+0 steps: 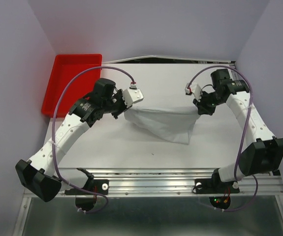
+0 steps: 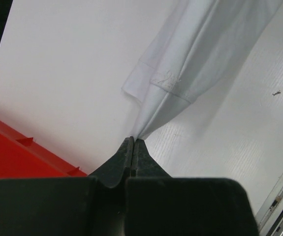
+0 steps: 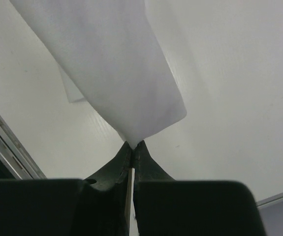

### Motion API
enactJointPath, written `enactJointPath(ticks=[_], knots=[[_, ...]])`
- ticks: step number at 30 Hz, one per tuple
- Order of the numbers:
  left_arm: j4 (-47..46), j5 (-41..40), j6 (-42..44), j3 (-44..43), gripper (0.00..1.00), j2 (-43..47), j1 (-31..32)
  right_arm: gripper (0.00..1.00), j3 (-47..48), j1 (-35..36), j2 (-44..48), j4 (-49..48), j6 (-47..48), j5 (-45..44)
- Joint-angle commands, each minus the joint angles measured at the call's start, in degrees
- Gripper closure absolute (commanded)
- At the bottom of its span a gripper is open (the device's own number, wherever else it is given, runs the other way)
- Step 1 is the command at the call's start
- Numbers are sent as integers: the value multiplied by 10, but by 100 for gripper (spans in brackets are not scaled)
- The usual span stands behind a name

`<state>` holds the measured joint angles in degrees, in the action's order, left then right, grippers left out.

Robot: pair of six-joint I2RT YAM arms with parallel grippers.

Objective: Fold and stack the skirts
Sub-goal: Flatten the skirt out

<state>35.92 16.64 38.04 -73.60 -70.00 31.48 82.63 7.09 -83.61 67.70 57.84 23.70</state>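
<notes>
While both wrist views are cropping the white skirt (image 1: 162, 123), I'm seeing left gripper (image 2: 133, 141) and right gripper (image 3: 133, 144) pinching its top corners, jaws closed.

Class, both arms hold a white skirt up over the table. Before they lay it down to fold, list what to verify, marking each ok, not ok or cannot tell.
1. Left gripper shut on a corner of the white skirt: ok.
2. Right gripper shut on the other corner: ok.
3. Top edge stretched between them: ok.
4. Cloth hangs flat: not ok, it drapes in folds, lower edge slanted.
5. Lower edge off the table: cannot tell.
6. Red tray apart from the cloth: ok.
</notes>
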Motion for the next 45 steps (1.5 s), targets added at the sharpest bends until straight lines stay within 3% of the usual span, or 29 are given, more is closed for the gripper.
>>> enactJointPath(ticks=[1,5,8,12,15,19,24,28,29,30,31,34,37,41,45], knots=[[-41,-28,-4,-8,100,-9,0,99,14,-5,-21,-8,-47,7],[-99,-54,-20,-36,100,-66,0,99,100,-5,-103,-58,-122,13],[-141,-107,-15,-100,100,-157,-7,99,187,-5,-168,-121,-164,-14],[-157,-120,-23,-232,100,-215,-41,99,358,-17,-233,-116,-182,-41],[-151,-102,-10,-261,100,-213,-46,99,436,-23,-238,-99,-161,-38],[-143,-17,25,-190,100,-152,-44,99,353,-23,-155,-58,-97,14],[-118,49,82,-10,100,-68,-15,94,72,-17,-54,-71,8,15],[-61,111,120,152,63,-34,24,39,-133,26,-3,-40,96,6],[-28,127,131,172,41,-14,50,8,-153,41,9,-31,102,5],[-14,133,146,204,24,-3,60,0,-165,41,34,-16,104,10],[-6,135,146,214,18,9,67,0,-173,41,46,-12,95,18],[0,128,138,214,16,43,69,0,-153,41,64,-26,57,35],[-10,103,128,153,16,29,50,5,-77,15,32,-29,22,77],[-9,167,91,30,18,-72,-41,20,58,-31,-114,-57,-50,122],[-29,178,29,-92,21,-200,-101,32,183,-43,-242,-87,-75,101]])
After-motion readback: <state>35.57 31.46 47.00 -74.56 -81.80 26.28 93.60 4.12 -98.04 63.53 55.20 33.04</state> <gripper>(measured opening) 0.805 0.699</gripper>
